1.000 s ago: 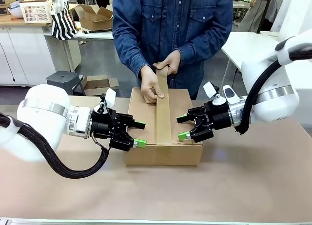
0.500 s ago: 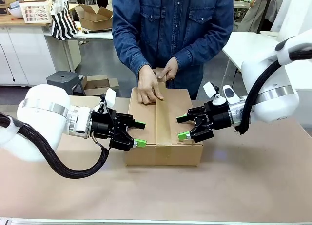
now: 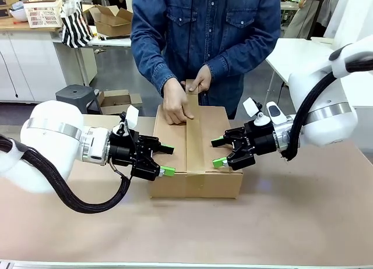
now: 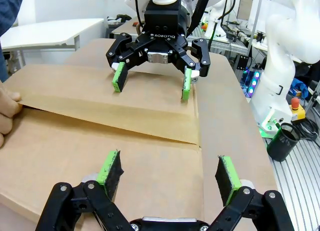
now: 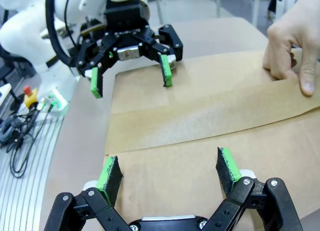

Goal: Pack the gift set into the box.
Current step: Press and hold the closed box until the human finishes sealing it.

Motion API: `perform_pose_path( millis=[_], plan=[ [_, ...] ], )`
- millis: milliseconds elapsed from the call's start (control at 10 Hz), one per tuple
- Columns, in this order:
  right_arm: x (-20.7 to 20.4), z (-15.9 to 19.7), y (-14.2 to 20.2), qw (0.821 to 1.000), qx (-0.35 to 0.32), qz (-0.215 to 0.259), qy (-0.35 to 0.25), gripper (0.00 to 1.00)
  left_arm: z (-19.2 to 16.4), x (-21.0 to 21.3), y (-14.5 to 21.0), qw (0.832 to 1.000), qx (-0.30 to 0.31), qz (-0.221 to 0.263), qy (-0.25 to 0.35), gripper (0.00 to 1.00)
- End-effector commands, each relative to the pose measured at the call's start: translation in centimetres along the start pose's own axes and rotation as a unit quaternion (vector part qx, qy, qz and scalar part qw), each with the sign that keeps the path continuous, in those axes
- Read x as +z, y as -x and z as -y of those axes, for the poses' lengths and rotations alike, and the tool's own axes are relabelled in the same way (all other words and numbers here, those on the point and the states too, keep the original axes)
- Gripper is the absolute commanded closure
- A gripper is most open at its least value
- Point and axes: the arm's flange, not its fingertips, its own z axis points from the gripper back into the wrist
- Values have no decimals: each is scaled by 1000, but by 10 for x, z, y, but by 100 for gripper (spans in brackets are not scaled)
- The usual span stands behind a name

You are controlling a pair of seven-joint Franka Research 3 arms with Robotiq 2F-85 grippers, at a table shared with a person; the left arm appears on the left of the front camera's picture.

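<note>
Box (image 3: pixel 195 149) sits closed mid-table, tape strip (image 3: pixel 194 141) running along its top from near to far edge, between left gripper (image 3: pixel 165 159) and right gripper (image 3: pixel 219 152); both spread wide, empty, flanking its near corners. Gift set isn't visible, presumably inside. Versus a second ago the person's hands (image 3: pixel 176 103), nearest the tape, still hold the far end lifted; grippers unmoved.

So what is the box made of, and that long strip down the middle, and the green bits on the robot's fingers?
The box looks like plain brown cardboard, matte and a bit fibrous. The strip looks like brown paper tape, slightly darker and smoother. The green pads look like soft rubber or foam, dull with a rough grain, though that is hard to confirm.
</note>
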Motion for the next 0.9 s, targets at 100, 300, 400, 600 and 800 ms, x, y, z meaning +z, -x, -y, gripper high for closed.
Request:
perform_pose_path(
  millis=[100,300,400,600,800],
  plan=[
    [0,-1,2,1000,0,-3,0,0,3,0,2,1000,-7,-4,0,0],
    [0,-1,2,1000,0,-3,0,0,3,0,2,1000,-7,-4,0,0],
    [0,-1,2,1000,0,-3,0,0,3,0,2,1000,-7,-4,0,0],
    [0,-1,2,1000,0,-3,0,0,3,0,2,1000,-7,-4,0,0],
    [0,-1,2,1000,0,-3,0,0,3,0,2,1000,-7,-4,0,0]
  ],
)
